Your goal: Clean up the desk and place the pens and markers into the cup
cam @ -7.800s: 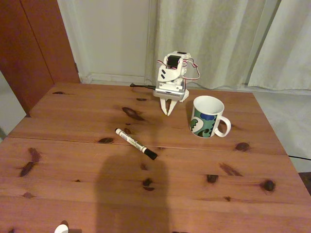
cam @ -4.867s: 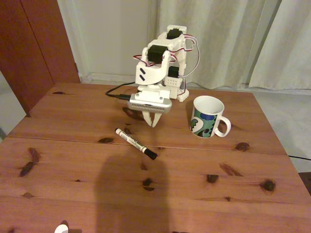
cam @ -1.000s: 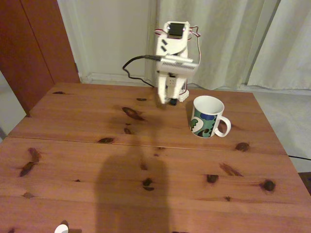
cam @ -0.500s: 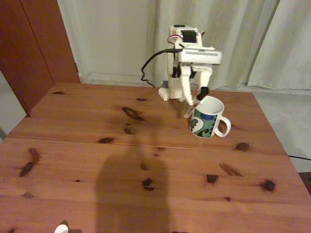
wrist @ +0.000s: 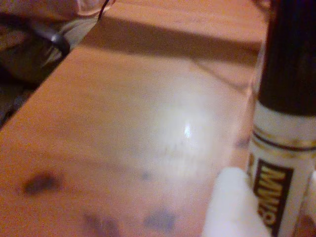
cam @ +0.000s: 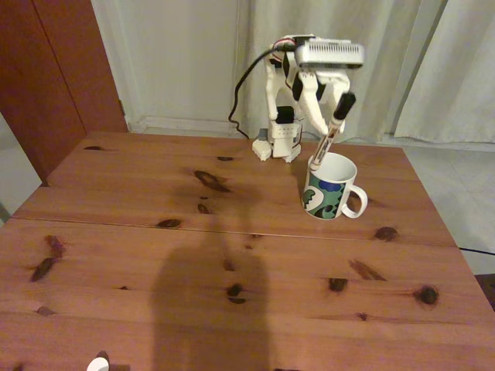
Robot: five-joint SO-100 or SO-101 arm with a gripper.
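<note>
Fingers [cam: 319, 116] clamped narrow on the marker [cam: 330, 131], holding it just above the mug [cam: 330, 188]. Marker tilted, black cap up and to the right, its lower end at the mug's near-left rim, maybe just inside; contact unclear. Since half a second ago the arm has swung right and the marker has gone from left of the mug to over its mouth. Earlier the marker lay on the surface [cam: 155, 247] left of the mug. Mug interior white. Wrist view: marker [wrist: 284, 163] close up, white finger [wrist: 232, 205] against its barrel.
</note>
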